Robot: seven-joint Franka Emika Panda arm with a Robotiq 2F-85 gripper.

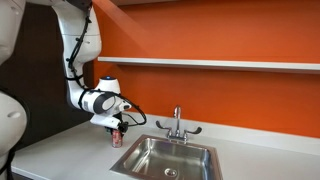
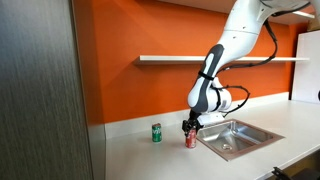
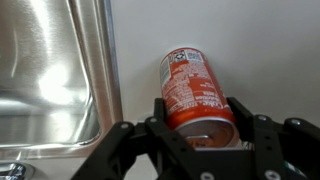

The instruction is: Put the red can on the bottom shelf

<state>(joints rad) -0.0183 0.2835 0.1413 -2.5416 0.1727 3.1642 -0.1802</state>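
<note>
The red can point(image 3: 193, 80) stands upright on the white counter next to the sink's edge, seen in both exterior views point(image 1: 116, 140) point(image 2: 190, 140). My gripper point(image 3: 198, 112) reaches down over it, with a black finger pressed against each side of the can's upper part, shut on it. The gripper also shows in both exterior views point(image 1: 115, 127) point(image 2: 190, 127). The can's base looks to be on the counter. The bottom shelf point(image 1: 220, 63) point(image 2: 175, 59) is a long thin pale board on the orange wall, well above the can.
A steel sink point(image 1: 170, 158) point(image 2: 238, 136) point(image 3: 45, 80) lies right beside the can, with a faucet point(image 1: 177, 122) behind it. A green can point(image 2: 156, 133) stands on the counter on the can's other side. A dark panel point(image 2: 40, 90) borders the counter's end.
</note>
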